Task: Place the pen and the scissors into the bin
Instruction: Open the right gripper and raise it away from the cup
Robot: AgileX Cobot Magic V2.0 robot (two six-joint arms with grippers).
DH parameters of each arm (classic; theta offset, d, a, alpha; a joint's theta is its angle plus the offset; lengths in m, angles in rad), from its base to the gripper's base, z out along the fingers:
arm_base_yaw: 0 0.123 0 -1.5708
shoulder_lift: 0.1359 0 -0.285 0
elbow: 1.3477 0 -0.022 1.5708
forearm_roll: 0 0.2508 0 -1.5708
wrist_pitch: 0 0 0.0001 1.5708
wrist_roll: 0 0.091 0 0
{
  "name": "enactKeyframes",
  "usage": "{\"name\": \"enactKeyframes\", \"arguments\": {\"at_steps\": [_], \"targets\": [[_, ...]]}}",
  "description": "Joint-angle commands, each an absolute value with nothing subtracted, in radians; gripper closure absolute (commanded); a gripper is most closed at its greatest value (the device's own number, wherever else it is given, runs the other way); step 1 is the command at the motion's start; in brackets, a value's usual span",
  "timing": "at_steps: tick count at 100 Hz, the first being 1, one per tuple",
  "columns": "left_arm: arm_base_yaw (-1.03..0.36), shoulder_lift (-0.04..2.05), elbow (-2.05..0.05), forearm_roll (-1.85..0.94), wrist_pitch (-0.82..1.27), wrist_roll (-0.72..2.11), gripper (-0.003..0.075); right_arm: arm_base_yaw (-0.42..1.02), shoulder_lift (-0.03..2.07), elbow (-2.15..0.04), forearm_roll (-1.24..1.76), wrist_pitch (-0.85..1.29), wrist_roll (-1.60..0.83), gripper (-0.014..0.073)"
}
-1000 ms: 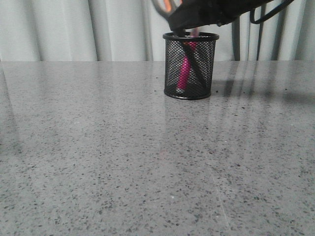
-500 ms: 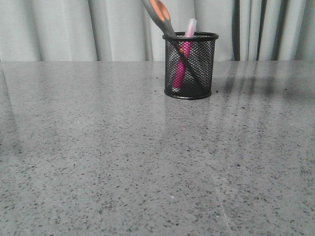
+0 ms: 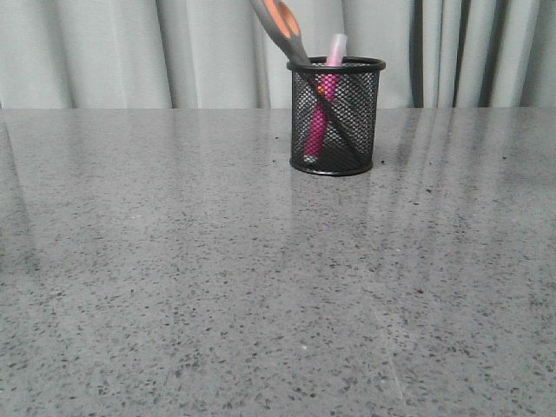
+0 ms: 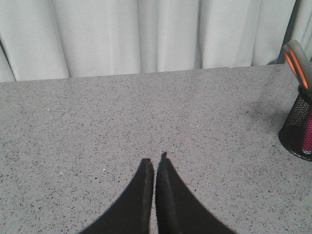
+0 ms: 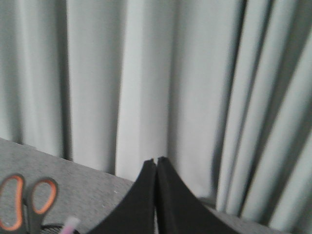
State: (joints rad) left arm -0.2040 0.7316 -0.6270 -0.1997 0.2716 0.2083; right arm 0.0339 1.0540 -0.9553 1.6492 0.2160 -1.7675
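Both grippers (image 4: 155,163) (image 5: 156,162) empty, closed.

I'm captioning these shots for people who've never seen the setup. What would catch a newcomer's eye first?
The black mesh bin standing alone toward the back of the speckled grey table, in front of pale curtains. The magenta pen stands inside it, and the scissors lean out over its left rim, orange-lined handles up. In the wrist views, the left gripper and right gripper are shut and hold nothing.
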Motion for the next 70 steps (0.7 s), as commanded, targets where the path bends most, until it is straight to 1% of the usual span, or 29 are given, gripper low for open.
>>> {"name": "enactKeyframes", "arguments": {"at_steps": [1, 18, 33, 52, 70], "targets": [[-0.201, 0.716, -0.643, -0.205, 0.181, 0.2, 0.0739, 0.025, 0.97, -0.889, 1.677, 0.119, -1.766, 0.067], [-0.201, 0.644, -0.547, -0.212, 0.054, 0.2, 0.0739, 0.025, 0.821, -0.684, 1.677, 0.109, -1.766, 0.067], [-0.201, 0.534, -0.432, -0.215, -0.009, 0.2, 0.0739, 0.025, 0.633, -0.523, 1.677, 0.073, -1.766, 0.067], [-0.201, 0.375, -0.295, -0.23, -0.038, 0.2, 0.0739, 0.025, 0.37, -0.341, 1.68, 0.005, -1.766, 0.067], [-0.201, 0.251, -0.229, -0.233, -0.03, 0.2, 0.0739, 0.025, 0.158, -0.226, 1.734, -0.017, -1.766, 0.067]]}}
